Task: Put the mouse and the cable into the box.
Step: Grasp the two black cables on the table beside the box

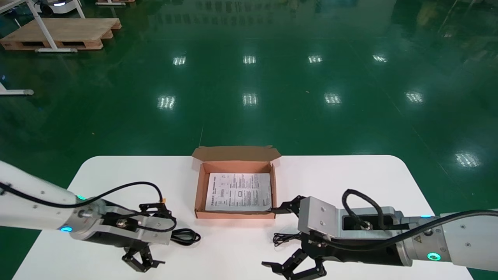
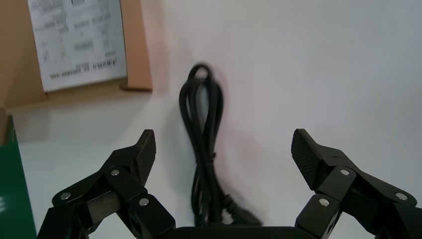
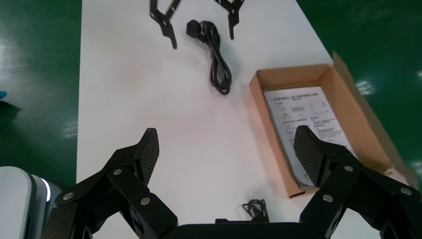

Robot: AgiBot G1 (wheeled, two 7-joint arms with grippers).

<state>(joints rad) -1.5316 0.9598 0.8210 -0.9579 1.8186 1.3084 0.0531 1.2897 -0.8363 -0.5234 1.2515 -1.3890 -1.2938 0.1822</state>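
The left gripper (image 2: 225, 149) hangs low over the left middle of the table, its fingers spread wide on either side of the black cable (image 2: 203, 124). The cable lies folded in a long loop just off the near left corner of the cardboard box (image 1: 200, 186). I'd say the gripper is lined up to pinch across the strands. The right gripper (image 3: 227, 149) is also wide open and holding nothing. It sits off the box's near right corner, over a thin tangle of wire (image 1: 283, 238). I can't make out the mouse itself; it may be hidden under that arm. The box sits mid-table toward the far edge, flap up, with only a printed sheet (image 1: 238, 191) inside. Around it are the white table (image 1: 350, 182), a glossy green floor (image 1: 249, 77) and a wooden pallet (image 1: 62, 33) far off.
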